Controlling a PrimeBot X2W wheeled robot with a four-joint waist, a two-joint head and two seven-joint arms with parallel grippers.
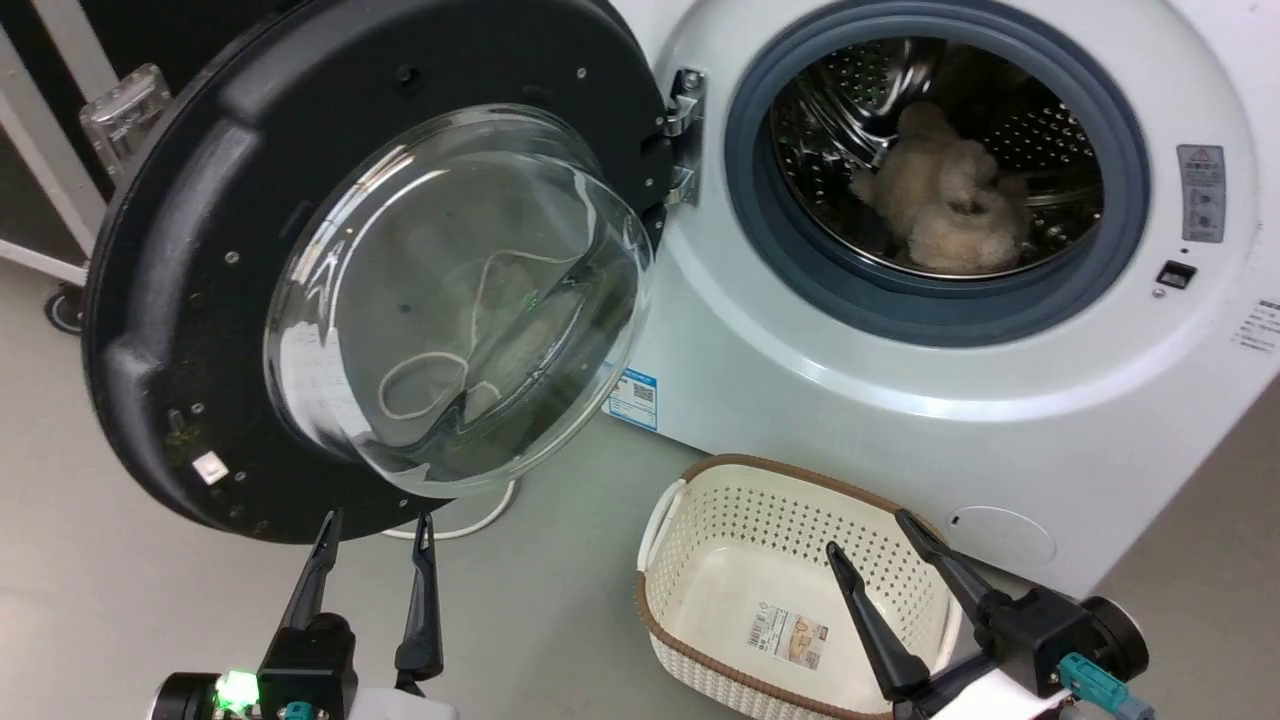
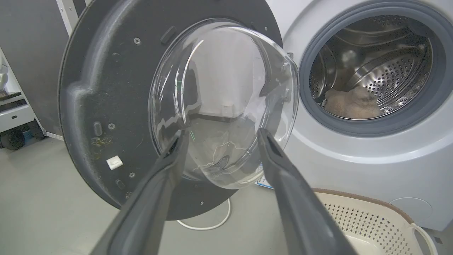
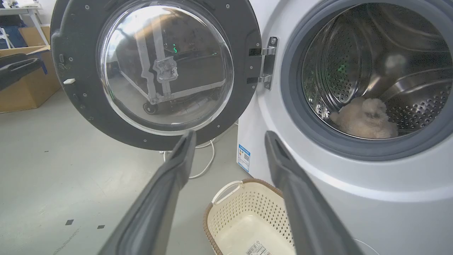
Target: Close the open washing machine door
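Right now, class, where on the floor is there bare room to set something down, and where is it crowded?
Free: floor left of the door, and the strip between cable and basket. Crowded: in front of the washer, where the basket sits.

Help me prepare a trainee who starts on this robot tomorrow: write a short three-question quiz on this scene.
1. True or false: the washing machine door is latched shut.
2. What lies in the drum? A) a fluffy cream item B) a blue towel C) nothing
3. Fill in: the fingers of the left hand and the right hand are ____, holding nothing.

Key: 1 false, it is swung wide open; 2 A; 3 open.
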